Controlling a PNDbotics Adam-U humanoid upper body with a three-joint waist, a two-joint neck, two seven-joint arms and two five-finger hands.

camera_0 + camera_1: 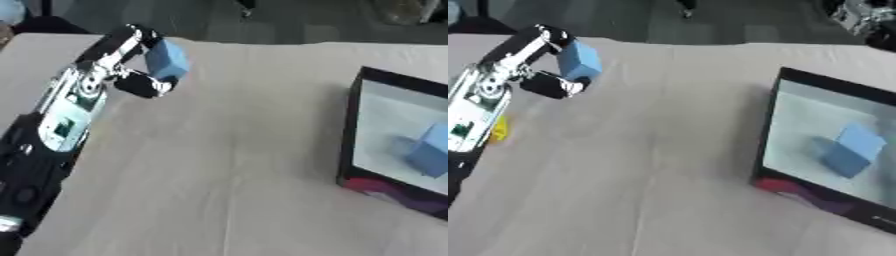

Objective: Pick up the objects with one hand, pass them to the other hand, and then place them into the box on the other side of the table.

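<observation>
Here the left hand (131, 62) is holding a light blue block (166, 59) up off the table (227, 150), near its far left corner, with fingers above and thumb below curled round it. The black-walled box (765, 135) is sitting well apart at the table's right edge, a second blue block (850, 150) already lying inside. The right hand is showing away at the far right corner, so the handover seems yet to come; the block's free face is pointing right, toward the box side.
</observation>
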